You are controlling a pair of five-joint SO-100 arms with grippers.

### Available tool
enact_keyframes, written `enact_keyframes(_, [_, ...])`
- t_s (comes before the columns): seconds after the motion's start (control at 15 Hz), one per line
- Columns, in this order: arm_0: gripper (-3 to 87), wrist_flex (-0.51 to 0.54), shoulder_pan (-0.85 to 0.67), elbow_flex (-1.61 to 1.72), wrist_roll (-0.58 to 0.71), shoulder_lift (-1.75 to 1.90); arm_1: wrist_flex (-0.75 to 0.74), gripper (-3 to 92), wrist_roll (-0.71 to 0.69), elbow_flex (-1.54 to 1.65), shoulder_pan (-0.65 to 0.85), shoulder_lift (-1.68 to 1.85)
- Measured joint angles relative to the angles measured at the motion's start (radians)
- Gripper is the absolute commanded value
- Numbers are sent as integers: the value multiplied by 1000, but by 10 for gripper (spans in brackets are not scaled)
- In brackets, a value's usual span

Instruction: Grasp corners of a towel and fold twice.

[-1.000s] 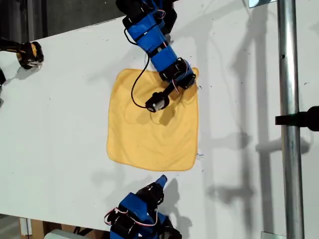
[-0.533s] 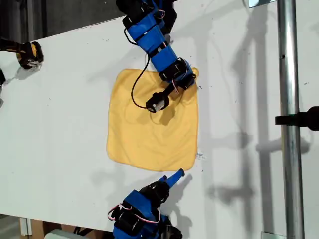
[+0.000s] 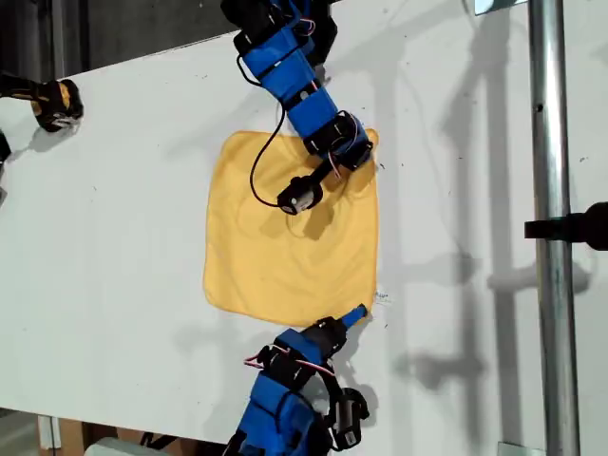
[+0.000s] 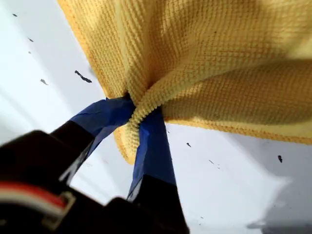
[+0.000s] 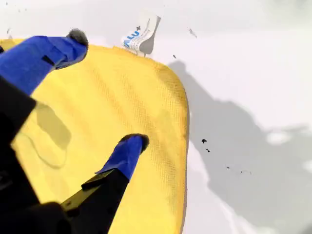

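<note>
The yellow-orange towel (image 3: 285,247) lies flat on the white table (image 3: 123,247) in the middle of the exterior view. My first gripper (image 3: 366,152) comes in from the top of that view and sits at the towel's upper right corner. The first wrist view shows my first gripper (image 4: 136,112) shut on that bunched corner of the towel (image 4: 219,58). My second gripper (image 3: 353,314) reaches up from the bottom of the exterior view to the lower right corner, beside the white tag (image 3: 383,297). There my second gripper (image 5: 107,90) is open, its blue fingers spread above the towel (image 5: 97,112) near the tag (image 5: 139,34).
A vertical metal pole (image 3: 551,313) with a black clamp (image 3: 570,226) crosses the exterior view's right side. A black-and-yellow object (image 3: 57,103) sits at that view's upper left. The table's far edge runs diagonally along the top, its near edge along the bottom.
My second arm has advanced from the bottom of the exterior view up and to its right, its gripper now over the towel's lower right corner. My first arm has stayed put.
</note>
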Motion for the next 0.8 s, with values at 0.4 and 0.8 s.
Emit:
enact_keyframes(0.4, [300, -147, -35, 130, -46, -38, 5, -1, 0, 0, 0, 0])
enact_keyframes(0.8, [300, -233, -35, 129, -118, -178, 6, -1, 0, -8, -3, 0])
